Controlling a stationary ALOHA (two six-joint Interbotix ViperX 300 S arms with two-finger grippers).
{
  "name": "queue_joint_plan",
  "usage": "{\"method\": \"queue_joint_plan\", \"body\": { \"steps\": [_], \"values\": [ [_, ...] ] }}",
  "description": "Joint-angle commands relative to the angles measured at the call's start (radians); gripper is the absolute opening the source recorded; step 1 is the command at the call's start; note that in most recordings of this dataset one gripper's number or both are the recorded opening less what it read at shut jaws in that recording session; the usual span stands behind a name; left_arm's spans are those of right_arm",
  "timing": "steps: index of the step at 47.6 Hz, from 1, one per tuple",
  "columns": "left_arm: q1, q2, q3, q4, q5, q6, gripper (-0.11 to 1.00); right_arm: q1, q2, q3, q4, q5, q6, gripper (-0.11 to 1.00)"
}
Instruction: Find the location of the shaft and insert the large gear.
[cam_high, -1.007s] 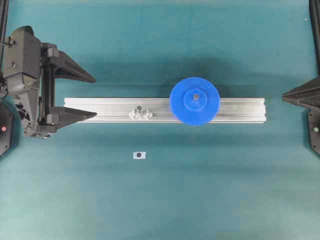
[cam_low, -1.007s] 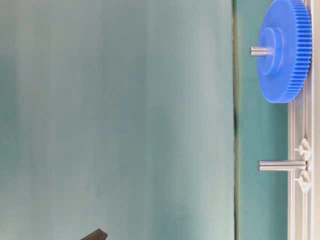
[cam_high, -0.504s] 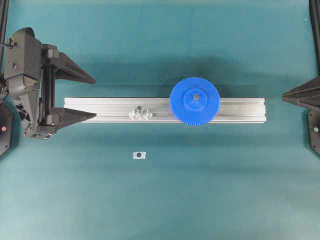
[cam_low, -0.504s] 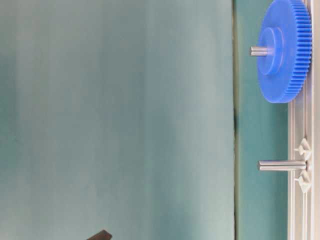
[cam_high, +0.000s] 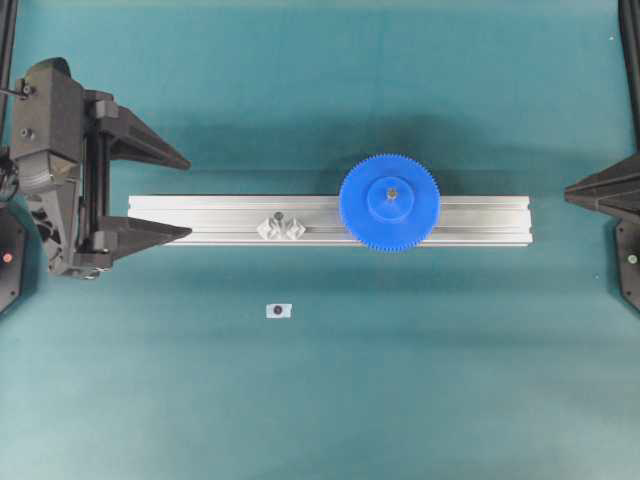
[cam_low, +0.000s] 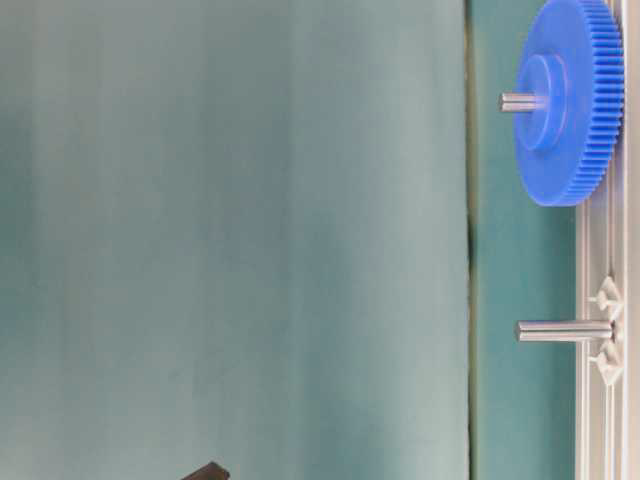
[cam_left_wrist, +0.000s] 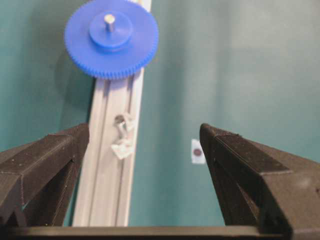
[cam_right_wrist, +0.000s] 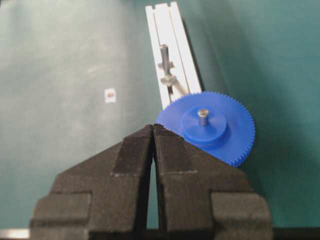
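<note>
Large gear (cam_high: 389, 202) seated on shaft (cam_low: 520, 101); unlabelled.

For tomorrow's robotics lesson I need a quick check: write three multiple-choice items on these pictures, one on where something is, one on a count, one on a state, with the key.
1. Where is the large gear?
A. on the rail, a pin through its hub
B. flat on the mat by the white tag
C. in the left hand

2. How many upright metal pins stand on the rail?
A. one
B. two
C. four

3. How do the two hands stand?
A. both open
B. left open, right hand shut
C. both shut

Key: 1 A, the pin tip shows in the hub; 2 B, the table-level view shows one bare shaft and one in the gear; 3 B, the left fingers stand wide, the right fingers meet.
</note>
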Motion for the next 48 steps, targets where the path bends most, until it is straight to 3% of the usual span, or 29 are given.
{"method": "queue_joint_plan", "body": {
  "steps": [1,48],
  "values": [
    [-0.003,-0.006,-0.011,0.002,-0.005,-0.002,0.91,-0.002,0.009,-0.012,-0.002,-0.005,0.006,0.08],
    [-0.003,-0.021,-0.002,0.003,-0.003,-0.002,0.91,-0.020,0.008,-0.012,-0.015,-0.032,0.003,0.08]
  ]
}}
